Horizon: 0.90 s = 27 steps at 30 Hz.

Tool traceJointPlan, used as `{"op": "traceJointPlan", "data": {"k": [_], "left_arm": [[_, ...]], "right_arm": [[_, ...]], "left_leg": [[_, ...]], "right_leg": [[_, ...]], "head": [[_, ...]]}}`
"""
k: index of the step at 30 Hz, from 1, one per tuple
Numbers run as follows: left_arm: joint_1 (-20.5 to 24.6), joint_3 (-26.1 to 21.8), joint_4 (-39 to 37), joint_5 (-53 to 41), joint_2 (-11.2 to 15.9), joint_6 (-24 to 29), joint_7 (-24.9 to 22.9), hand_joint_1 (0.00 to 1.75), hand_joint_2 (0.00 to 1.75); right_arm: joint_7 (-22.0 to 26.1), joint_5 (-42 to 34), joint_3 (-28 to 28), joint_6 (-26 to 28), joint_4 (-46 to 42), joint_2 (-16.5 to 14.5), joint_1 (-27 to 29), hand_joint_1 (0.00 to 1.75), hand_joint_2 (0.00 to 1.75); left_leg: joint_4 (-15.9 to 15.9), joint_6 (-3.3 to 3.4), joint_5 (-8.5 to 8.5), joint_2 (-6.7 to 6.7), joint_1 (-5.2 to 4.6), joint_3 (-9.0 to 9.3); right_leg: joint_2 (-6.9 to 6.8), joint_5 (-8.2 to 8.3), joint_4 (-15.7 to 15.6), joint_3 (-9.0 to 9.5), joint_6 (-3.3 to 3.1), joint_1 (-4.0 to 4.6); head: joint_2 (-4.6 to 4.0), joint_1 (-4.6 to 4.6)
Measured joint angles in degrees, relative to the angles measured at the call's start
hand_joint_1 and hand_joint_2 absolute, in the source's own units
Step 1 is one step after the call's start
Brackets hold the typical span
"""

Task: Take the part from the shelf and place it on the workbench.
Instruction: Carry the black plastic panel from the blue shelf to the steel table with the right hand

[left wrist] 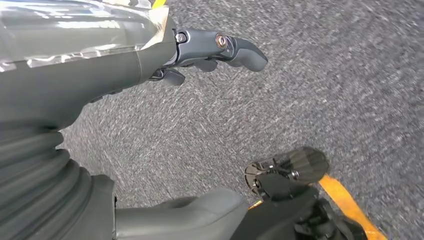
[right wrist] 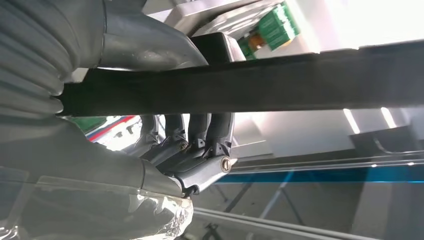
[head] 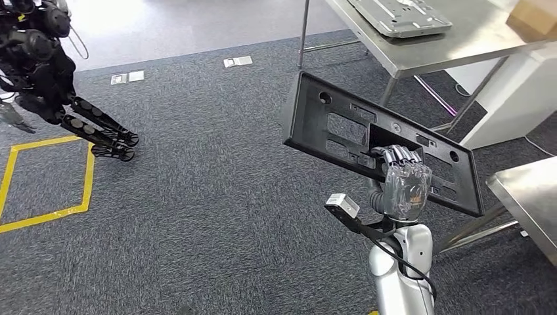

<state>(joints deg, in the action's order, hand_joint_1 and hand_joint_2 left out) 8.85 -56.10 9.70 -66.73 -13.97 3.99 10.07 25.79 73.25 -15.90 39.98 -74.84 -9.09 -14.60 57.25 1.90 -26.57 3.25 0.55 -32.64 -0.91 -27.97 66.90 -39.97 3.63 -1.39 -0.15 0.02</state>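
The part is a long black plastic panel (head: 341,131) with cut-out windows and round holes, held tilted in the air above the carpet. My right hand (head: 404,180) grips it near its lower middle, fingers hooked through one of the windows. In the right wrist view the panel (right wrist: 280,82) runs edge-on across the picture, with the right hand (right wrist: 165,150) wrapped round it, dark fingers (right wrist: 200,135) on one side and the thumb on the other. My left hand (left wrist: 100,75) hangs over the grey carpet, fingers (left wrist: 230,47) apart and nothing in it.
A steel workbench (head: 427,56) stands at the far right with a grey metal plate (head: 401,16) and a cardboard box (head: 535,16) on it. A second steel table (head: 529,197) juts in at the right edge. A black robot (head: 39,65) stands far left beside yellow floor tape (head: 85,177).
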Motion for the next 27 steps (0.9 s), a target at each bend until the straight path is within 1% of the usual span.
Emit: {"op": "traceJointPlan", "data": {"k": [1,2,3,4,5,6,7,8,9,10,11,12,13,14,15,16,17,18,19,20,21,22,23,24,25,26,27], "left_arm": [[-0.01,-0.03,0.0,0.09,0.01,0.03,0.01,0.0,1.75],[-0.03,-0.04,0.0,0.09,0.03,0.31,0.0,0.0,1.75],[-0.04,-0.04,0.01,-0.12,0.06,0.93,-0.08,0.0,1.75],[-0.04,-0.04,0.01,-0.6,0.09,1.96,-0.37,0.0,1.75],[-0.01,0.02,0.01,-1.74,0.09,3.63,-1.07,0.0,1.75],[0.05,0.26,0.01,-3.63,0.09,5.82,-2.23,0.0,1.75],[0.11,0.82,0.02,-6.12,0.11,8.36,-3.83,0.0,1.75],[0.15,1.72,0.02,-8.82,0.14,10.98,-5.65,0.0,1.75],[0.18,2.91,0.03,-10.9,0.2,13.17,-7.38,0.0,1.75],[0.19,3.98,0.03,-11.93,0.28,14.8,-8.82,0.0,1.75],[0.18,4.68,0.03,-11.57,0.34,15.69,-9.79,0.0,1.75],[0.16,4.84,0.03,-9.9,0.38,15.74,-10.26,0.0,1.75],[0.12,4.43,0.02,-7.42,0.43,15.01,-10.25,0.0,1.75],[-0.02,3.71,0.02,-4.7,0.48,13.82,-9.89,0.0,1.75],[-0.26,2.79,0.01,-2.43,0.56,12.57,-9.38,0.0,1.75],[-0.57,1.85,0.01,-0.84,0.67,11.52,-8.75,0.0,1.75],[-0.93,0.99,0.01,0.18,0.77,10.76,-8.02,0.0,1.75],[-1.22,0.25,0.01,0.88,0.85,10.08,-7.18,0.0,1.75],[-1.41,-0.44,0.01,1.72,0.88,9.26,-6.06,0.0,1.75],[-1.5,-1.16,0.01,2.77,0.87,8.27,-4.66,0.0,1.75],[-1.52,-1.91,0.01,3.82,0.83,7.3,-3.21,0.0,1.75],[-1.51,-2.72,0.01,4.83,0.78,6.47,-1.71,0.0,1.75],[-1.51,-3.5,0.01,5.69,0.73,5.99,-0.28,0.0,1.75],[-1.54,-4.18,0.01,6.26,0.64,5.99,0.96,0.0,1.75],[-1.59,-4.78,0.01,6.67,0.58,6.42,2.12,0.0,1.75],[-1.63,-5.27,0.01,7.03,0.51,7.17,3.26,0.0,1.75],[-1.66,-5.72,0.01,7.36,0.44,7.77,4.44,0.0,1.75]], "right_arm": [[0.27,-0.15,0.01,0.0,0.03,-0.01,-0.1,1.75,1.75],[0.55,-0.26,0.02,0.0,0.08,-0.06,-0.21,1.75,1.75],[0.84,-0.3,0.03,0.0,0.14,-0.11,-0.3,1.75,1.75],[1.14,-0.33,0.1,0.0,0.21,-0.16,-0.38,1.75,1.75],[1.42,-0.36,0.2,0.0,0.3,-0.2,-0.4,1.75,1.75],[1.67,-0.38,0.31,0.0,0.36,-0.24,-0.4,1.75,1.75],[1.84,-0.44,0.43,0.0,0.43,-0.31,-0.47,1.75,1.75],[1.95,-0.49,0.5,0.0,0.56,-0.47,-0.63,1.75,1.75],[1.98,-0.51,0.53,0.0,0.72,-0.68,-0.81,1.75,1.75],[1.98,-0.45,0.56,0.0,0.94,-0.86,-0.98,1.75,1.75],[1.96,-0.3,0.58,0.0,1.18,-1.0,-1.04,1.75,1.75],[1.93,-0.08,0.63,0.0,1.39,-1.06,-1.0,1.75,1.75],[1.92,0.13,0.73,0.0,1.56,-1.08,-0.89,1.75,1.75],[1.9,0.26,0.84,0.0,1.67,-1.08,-0.78,1.75,1.75],[1.9,0.33,0.97,0.0,1.73,-1.08,-0.7,1.75,1.75],[1.87,0.37,1.12,0.0,1.74,-1.08,-0.67,1.75,1.75],[1.81,0.42,1.24,0.0,1.75,-1.09,-0.66,1.75,1.75],[1.74,0.49,1.37,0.0,1.75,-1.11,-0.65,1.75,1.75],[1.64,0.57,1.5,0.0,1.75,-1.14,-0.6,1.75,1.75],[1.54,0.66,1.6,0.0,1.74,-1.15,-0.5,1.75,1.75],[1.47,0.74,1.69,0.0,1.74,-1.16,-0.39,1.75,1.75],[1.4,0.8,1.76,0.01,1.72,-1.16,-0.31,1.75,1.75],[1.32,0.89,1.79,0.01,1.69,-1.15,-0.31,1.75,1.75],[1.17,0.99,1.79,0.01,1.65,-1.15,-0.34,1.75,1.75],[0.96,1.11,1.79,0.01,1.61,-1.15,-0.33,1.75,1.75],[0.7,1.21,1.78,0.0,1.59,-1.11,-0.23,1.75,1.75],[0.49,1.27,1.8,0.0,1.58,-1.02,-0.04,1.75,1.75]], "left_leg": [[0.09,-0.28,-0.19,0.65,-0.14,0.07],[0.19,-0.61,-0.39,1.28,-0.29,0.17],[0.29,-0.97,-0.6,1.85,-0.44,0.3],[0.31,-1.29,-0.79,2.45,-0.51,0.46],[0.28,-1.61,-0.94,3.1,-0.4,0.7],[0.4,-1.98,-1.22,3.07,-0.16,0.85],[1.03,-2.29,-1.86,2.24,0.11,0.75],[2.71,-2.55,-3.08,0.83,0.31,0.11],[5.68,-2.71,-4.86,-0.96,0.46,-1.22],[9.55,-2.74,-6.84,-2.3,0.49,-3.03],[13.54,-2.76,-8.47,-2.97,0.49,-5.02],[16.36,-2.75,-9.22,-3.25,0.49,-6.55],[17.2,-2.66,-8.8,-3.36,0.5,-7.17],[15.86,-2.5,-7.34,-3.5,0.5,-6.77],[12.62,-2.29,-5.18,-3.96,0.53,-5.42],[8.62,-2.04,-3.05,-5.16,0.57,-3.72],[5.06,-1.83,-1.56,-6.31,0.63,-2.17],[2.68,-1.66,-0.74,-7.23,0.61,-1.15],[1.59,-1.48,-0.58,-7.73,0.5,-0.69],[1.31,-1.27,-0.61,-7.31,0.34,-0.54],[1.02,-0.88,-0.4,-6.67,0.3,-0.44],[0.56,-0.44,-0.12,-6.01,0.27,-0.26],[0.09,0.01,0.2,-5.24,0.31,-0.09],[-0.31,0.36,0.45,-4.42,0.36,0.03],[-0.41,0.52,0.54,-3.65,0.24,0.05],[-0.41,0.61,0.54,-2.84,0.2,0.01],[-0.4,0.6,0.51,-2.07,0.16,-0.02]], "right_leg": [[-1.49,1.22,-4.04,2.37,0.24,0.04],[-2.62,2.18,-7.16,4.16,0.16,0.16],[-3.36,2.68,-8.86,5.12,-0.15,0.33],[-3.25,2.83,-9.23,5.3,-0.58,0.57],[-2.46,2.95,-9.29,5.23,-1.04,0.63],[-1.75,3.02,-9.34,5.27,-1.42,0.44],[-1.01,3.11,-9.42,5.34,-1.8,0.27],[-0.34,3.24,-9.5,5.43,-2.29,0.07],[0.3,3.32,-9.52,5.47,-2.66,-0.07],[0.96,3.35,-9.52,5.46,-2.94,0.04],[1.66,3.36,-9.51,5.46,-3.13,0.18],[2.45,3.36,-9.49,5.47,-3.16,0.3],[3.26,3.35,-9.45,5.51,-3.17,0.38],[4.1,3.35,-9.41,5.58,-3.16,0.41],[4.94,3.35,-9.36,5.66,-3.15,0.42],[5.75,3.35,-9.3,5.68,-3.12,0.45],[6.49,3.33,-9.19,5.61,-3.05,0.58],[7.13,3.37,-9.11,5.45,-2.87,0.63],[7.68,3.44,-9.1,5.22,-2.64,0.62],[8.23,3.57,-9.19,4.99,-2.33,0.58],[8.55,3.68,-9.28,4.73,-1.96,0.56],[7.77,3.47,-8.88,4.28,-1.76,0.63],[6.41,2.79,-7.57,3.46,-1.69,0.75],[4.72,1.6,-5.07,2.17,-1.79,0.86],[3.03,0.04,-1.54,0.43,-1.97,0.83],[2.29,-1.44,2.38,-1.43,-2.02,0.75],[1.95,-2.4,5.5,-2.9,-1.89,0.62]], "head": [[0.0,0.02],[0.0,-0.06],[0.0,-0.12],[0.0,-0.22],[0.0,-0.32],[0.0,-0.33],[0.0,-0.38],[0.0,-0.44],[0.0,-0.52],[0.0,-0.59],[0.0,-0.61],[0.0,-0.62],[0.0,-0.62],[0.0,-0.61],[0.0,-0.63],[0.0,-0.62],[0.0,-0.58],[0.0,-0.56],[0.0,-0.56],[0.0,-0.56],[0.0,-0.57],[0.0,-0.57],[0.0,-0.41],[0.0,-0.27],[0.0,-0.15],[0.0,0.01],[0.0,0.02]]}}
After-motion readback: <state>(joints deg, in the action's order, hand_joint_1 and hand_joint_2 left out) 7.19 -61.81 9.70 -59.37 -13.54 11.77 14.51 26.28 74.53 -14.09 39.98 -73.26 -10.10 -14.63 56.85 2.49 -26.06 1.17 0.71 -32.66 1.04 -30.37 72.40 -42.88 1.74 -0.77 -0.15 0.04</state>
